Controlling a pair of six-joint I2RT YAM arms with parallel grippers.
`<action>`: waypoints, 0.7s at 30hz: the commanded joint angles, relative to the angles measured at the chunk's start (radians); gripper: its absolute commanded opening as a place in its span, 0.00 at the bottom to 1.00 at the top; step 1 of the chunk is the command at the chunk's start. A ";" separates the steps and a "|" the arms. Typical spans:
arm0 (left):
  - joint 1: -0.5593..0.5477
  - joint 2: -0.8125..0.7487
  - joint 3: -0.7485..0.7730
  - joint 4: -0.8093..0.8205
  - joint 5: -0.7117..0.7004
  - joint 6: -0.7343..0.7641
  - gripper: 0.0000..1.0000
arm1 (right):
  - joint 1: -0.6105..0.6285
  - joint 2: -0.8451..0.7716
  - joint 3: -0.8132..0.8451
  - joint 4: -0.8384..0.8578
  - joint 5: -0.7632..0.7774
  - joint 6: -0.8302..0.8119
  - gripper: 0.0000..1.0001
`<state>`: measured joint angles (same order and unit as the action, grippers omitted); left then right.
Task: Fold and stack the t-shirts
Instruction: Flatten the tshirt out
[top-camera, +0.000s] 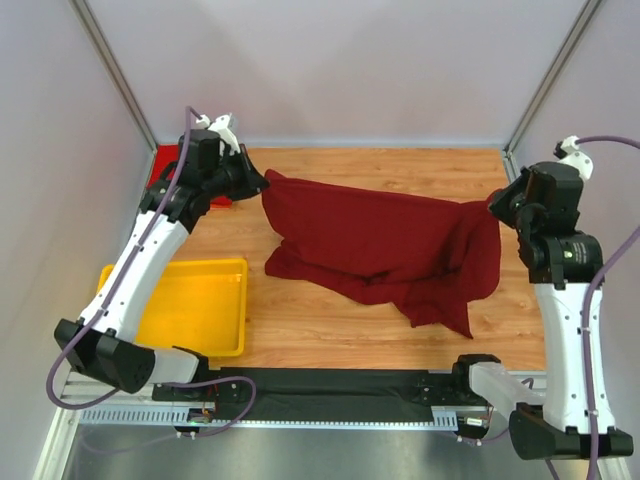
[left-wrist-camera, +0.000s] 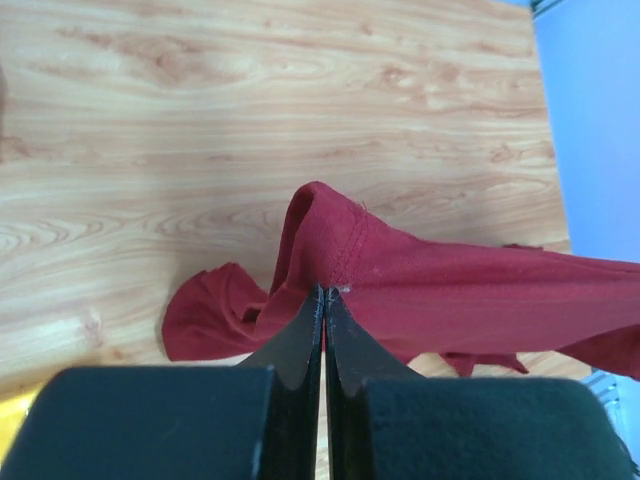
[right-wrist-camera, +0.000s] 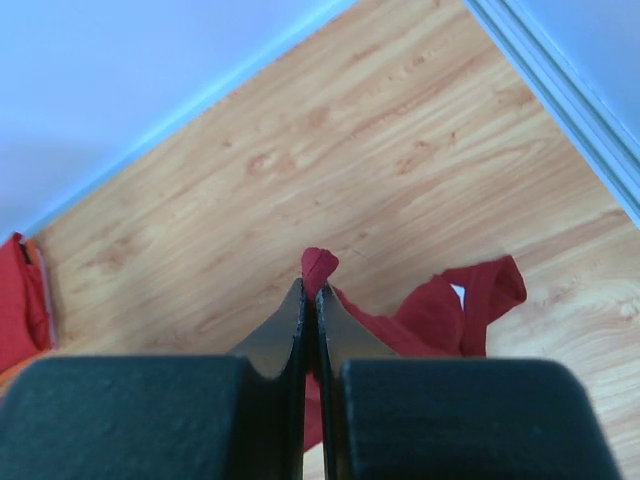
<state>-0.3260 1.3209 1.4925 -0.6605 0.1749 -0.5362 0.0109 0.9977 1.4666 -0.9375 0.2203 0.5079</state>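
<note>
Folding is barely started: my left pincer (left-wrist-camera: 322, 292) and right pincer (right-wrist-camera: 308, 287) each clamp an end of the dark maroon cloth t-shirt (top-camera: 385, 245); the bright red cloth t-shirt (top-camera: 163, 163) lies far left, unstacked.

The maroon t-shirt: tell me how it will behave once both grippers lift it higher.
Probably floppy: strung between the left gripper and right gripper, the maroon t-shirt sags and bunches in the middle. Likely light, since two pinches hold its top edge up. Its lower folds would probably drag across the table.
</note>
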 joint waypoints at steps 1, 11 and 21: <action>0.001 0.034 -0.041 -0.008 -0.020 0.008 0.00 | -0.002 0.056 -0.081 0.066 0.024 -0.020 0.00; 0.031 0.185 -0.238 -0.028 -0.181 -0.005 0.00 | 0.300 0.284 -0.454 0.238 -0.019 0.104 0.03; 0.065 0.391 -0.123 -0.154 -0.224 0.005 0.00 | 0.276 0.360 -0.417 0.189 -0.067 0.044 0.43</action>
<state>-0.2619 1.7302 1.3399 -0.7750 0.0097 -0.5400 0.3763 1.4353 1.0050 -0.7658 0.1703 0.5755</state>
